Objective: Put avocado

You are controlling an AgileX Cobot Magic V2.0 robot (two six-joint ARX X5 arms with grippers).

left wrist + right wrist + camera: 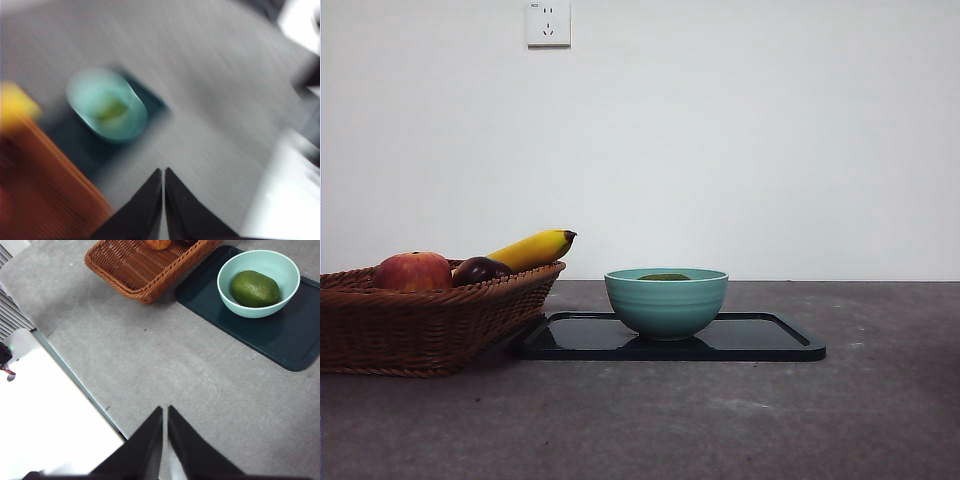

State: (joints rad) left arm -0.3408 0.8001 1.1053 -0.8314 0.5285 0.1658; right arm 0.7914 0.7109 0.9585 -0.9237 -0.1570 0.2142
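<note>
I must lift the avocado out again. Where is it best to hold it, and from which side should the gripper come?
Probably from straight above: the avocado lies on its side in the teal bowl, whose wall blocks any sideways approach. Close the jaws across its narrow middle, not its long ends.

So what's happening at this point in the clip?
Nothing is being handled right now. The avocado lies inside the light green bowl, which stands on the dark tray beside the wicker basket holding an apple, a plum and a banana. The left pincer and right pincer are both shut and empty, up over bare table; the left wrist view is blurred.
</note>
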